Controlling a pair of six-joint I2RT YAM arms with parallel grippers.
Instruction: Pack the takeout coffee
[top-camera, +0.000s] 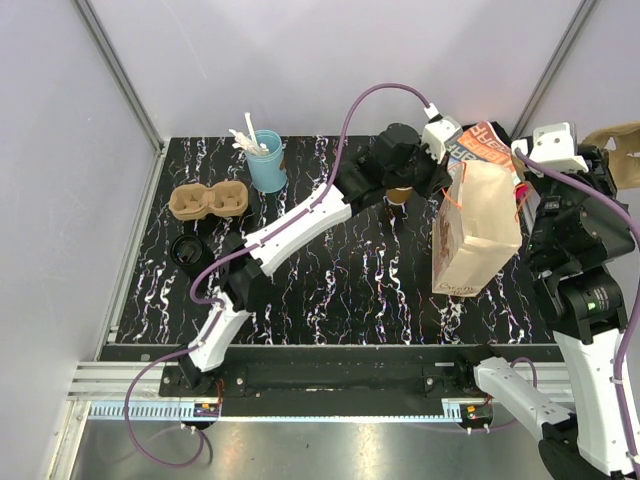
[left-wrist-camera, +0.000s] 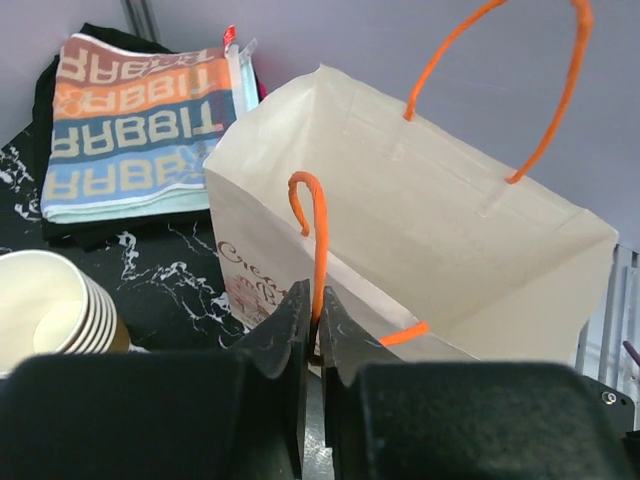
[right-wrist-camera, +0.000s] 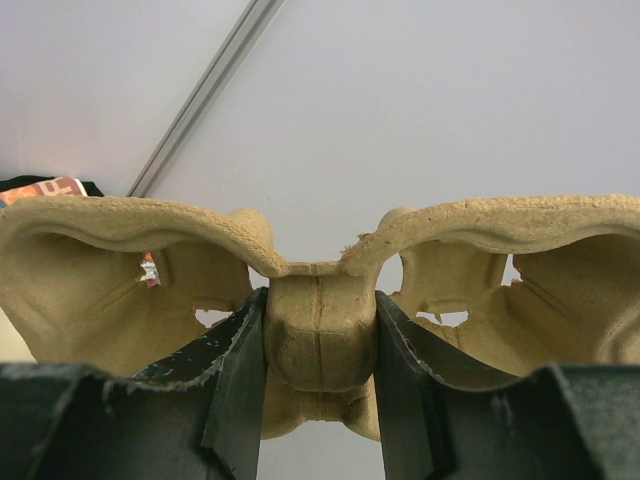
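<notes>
While the left pincer (left-wrist-camera: 313, 305) pinches the orange handle (left-wrist-camera: 318, 225), the right pincer (right-wrist-camera: 320, 335) clamps the carrier (right-wrist-camera: 130, 275) mid-edge.

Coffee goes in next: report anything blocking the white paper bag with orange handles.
Nothing visible covers the white paper bag's open mouth. The left gripper pinches its orange handle. No single coffee cup shows, only nested brown cups.

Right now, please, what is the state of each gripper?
Left gripper: shut on the orange handle of the paper bag.
Right gripper: shut on the pulp cup carrier.
</notes>
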